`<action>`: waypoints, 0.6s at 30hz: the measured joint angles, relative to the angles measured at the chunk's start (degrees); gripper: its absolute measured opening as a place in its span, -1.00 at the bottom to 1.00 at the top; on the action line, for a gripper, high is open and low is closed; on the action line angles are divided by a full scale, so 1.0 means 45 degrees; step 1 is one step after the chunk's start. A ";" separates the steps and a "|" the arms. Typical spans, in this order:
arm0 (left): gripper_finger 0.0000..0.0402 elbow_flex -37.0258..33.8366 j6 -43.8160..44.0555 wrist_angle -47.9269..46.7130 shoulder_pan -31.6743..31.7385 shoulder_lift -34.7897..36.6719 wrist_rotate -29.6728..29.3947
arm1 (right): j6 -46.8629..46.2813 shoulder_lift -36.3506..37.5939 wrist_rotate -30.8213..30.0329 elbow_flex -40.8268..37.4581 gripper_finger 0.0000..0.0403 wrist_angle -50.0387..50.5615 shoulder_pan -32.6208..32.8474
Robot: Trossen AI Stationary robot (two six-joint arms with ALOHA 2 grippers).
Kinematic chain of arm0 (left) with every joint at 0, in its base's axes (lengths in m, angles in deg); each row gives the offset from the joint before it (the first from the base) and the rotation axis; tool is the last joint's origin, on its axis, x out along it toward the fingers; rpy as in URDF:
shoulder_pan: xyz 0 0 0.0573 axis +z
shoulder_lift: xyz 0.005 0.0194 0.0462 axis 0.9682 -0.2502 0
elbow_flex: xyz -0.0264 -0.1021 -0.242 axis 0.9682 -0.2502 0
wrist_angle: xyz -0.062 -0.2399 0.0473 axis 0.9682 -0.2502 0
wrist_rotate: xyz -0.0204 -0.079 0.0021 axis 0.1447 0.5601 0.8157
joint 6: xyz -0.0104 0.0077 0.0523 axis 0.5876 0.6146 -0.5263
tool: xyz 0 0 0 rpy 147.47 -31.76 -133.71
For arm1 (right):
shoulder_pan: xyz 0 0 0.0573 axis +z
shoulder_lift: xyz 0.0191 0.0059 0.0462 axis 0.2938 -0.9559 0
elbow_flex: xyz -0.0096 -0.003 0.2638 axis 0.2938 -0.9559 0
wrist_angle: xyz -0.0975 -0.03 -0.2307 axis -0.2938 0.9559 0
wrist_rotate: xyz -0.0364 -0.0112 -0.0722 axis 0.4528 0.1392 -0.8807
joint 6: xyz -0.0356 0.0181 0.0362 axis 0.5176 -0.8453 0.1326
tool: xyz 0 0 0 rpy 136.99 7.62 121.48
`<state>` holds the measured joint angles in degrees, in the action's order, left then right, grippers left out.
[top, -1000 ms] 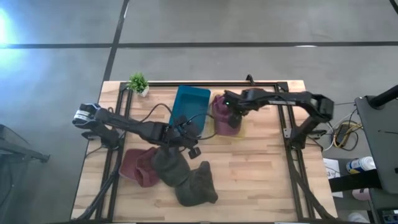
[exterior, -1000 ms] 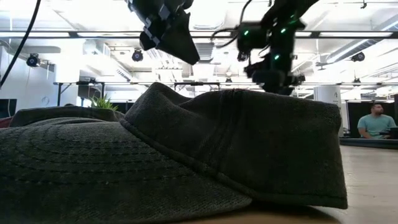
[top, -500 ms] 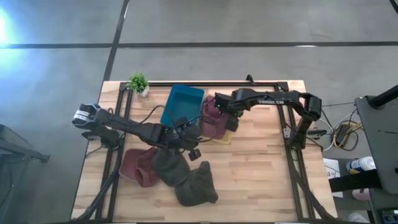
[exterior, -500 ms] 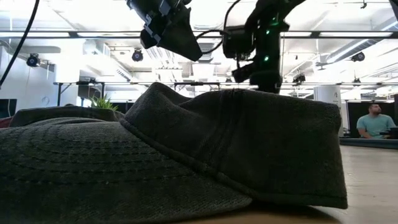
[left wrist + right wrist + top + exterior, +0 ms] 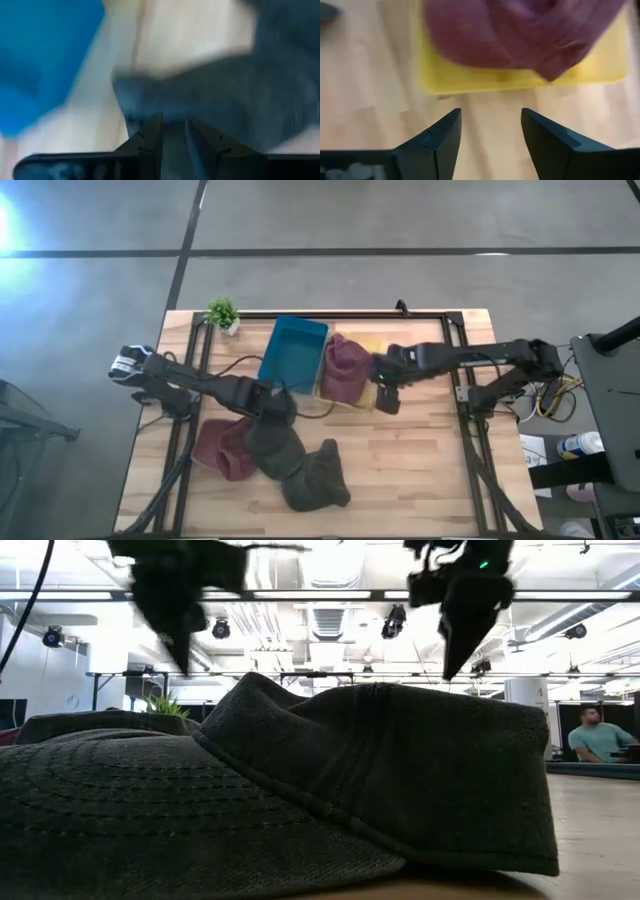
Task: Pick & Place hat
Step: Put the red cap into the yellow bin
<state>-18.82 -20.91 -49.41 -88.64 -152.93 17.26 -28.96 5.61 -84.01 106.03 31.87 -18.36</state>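
Watching the left gripper (image 5: 272, 406) at centre frame, I judged a slip likeliest: its jaws stood nearly together, still moving above the dark grey hat and holding nothing. The right gripper (image 5: 388, 402), jaws wide apart and empty, hung right of the maroon hat (image 5: 343, 370) on the yellow tray (image 5: 371, 345), beside the blue bin (image 5: 292, 352).

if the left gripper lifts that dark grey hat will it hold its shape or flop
Probably flop: the dark grey hat lies creased and slumped over another hat. It looks like soft cloth, so likely light. Its brim seems stiffer and may stay flat. The left gripper is nearly closed above the dark grey hat.
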 joint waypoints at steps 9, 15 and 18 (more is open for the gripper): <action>-0.61 -0.0176 0.4241 -0.3771 -0.0213 0.0380 0.0083 | -0.2918 0.1013 -0.0046 -0.1869 0.00 -0.2103 0.1872; -0.61 -0.1541 0.2417 -0.3525 0.0203 0.1136 0.1326 | -0.3360 0.1114 -0.0053 -0.2349 0.00 -0.2469 0.2492; -0.61 -0.2506 0.1320 -0.3076 0.0588 0.1814 0.1969 | -0.3392 0.1109 -0.0038 -0.2397 0.00 -0.2512 0.2750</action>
<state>-30.10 -14.97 -63.25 -85.99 -144.77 26.12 -44.22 10.60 -84.18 95.24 20.56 -5.99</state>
